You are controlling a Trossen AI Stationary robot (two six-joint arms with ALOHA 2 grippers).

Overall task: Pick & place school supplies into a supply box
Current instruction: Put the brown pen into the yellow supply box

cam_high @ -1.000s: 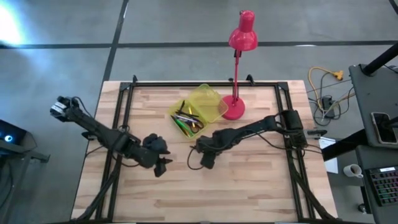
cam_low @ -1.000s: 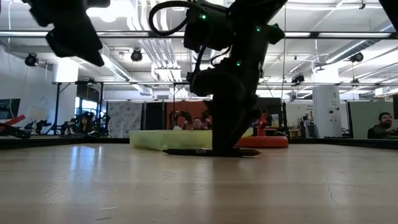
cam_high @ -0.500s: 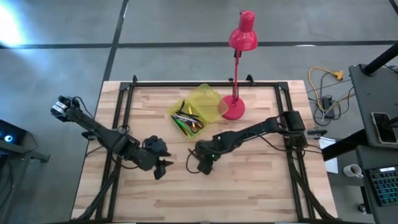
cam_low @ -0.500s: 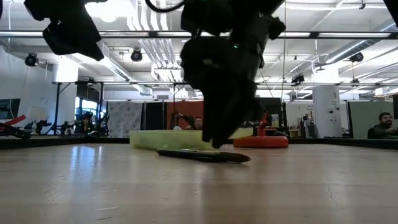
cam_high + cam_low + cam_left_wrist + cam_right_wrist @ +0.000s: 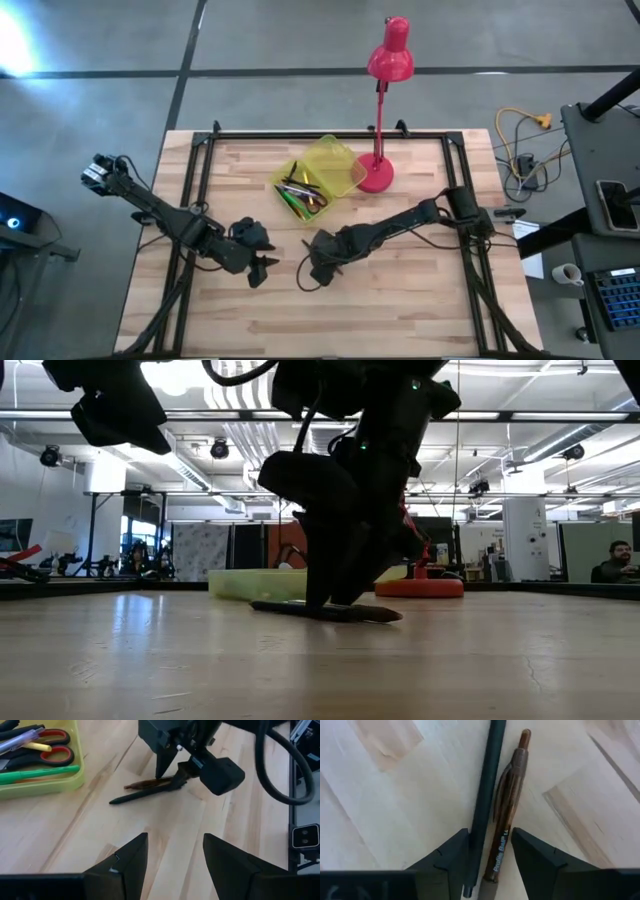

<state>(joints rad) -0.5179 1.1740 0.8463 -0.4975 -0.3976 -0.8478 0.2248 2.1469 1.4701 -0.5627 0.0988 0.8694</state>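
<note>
On the desk (image 5: 400, 300), flat between the right hand's (image 5: 489, 851) spread fingers: black pencil (image 5: 485, 795) and brown pen (image 5: 507, 815) parallel, print partly readable.

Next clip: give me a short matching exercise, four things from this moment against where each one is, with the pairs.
Things:
1. red-handled scissors
2. brown pen
3. left gripper
4. red lamp

Places:
A. standing beside the supply box
B. on the bare table between the right gripper fingers
C. inside the supply box
D. open, hovering over the wood

Pairs: 1-C, 2-B, 3-D, 4-A
</note>
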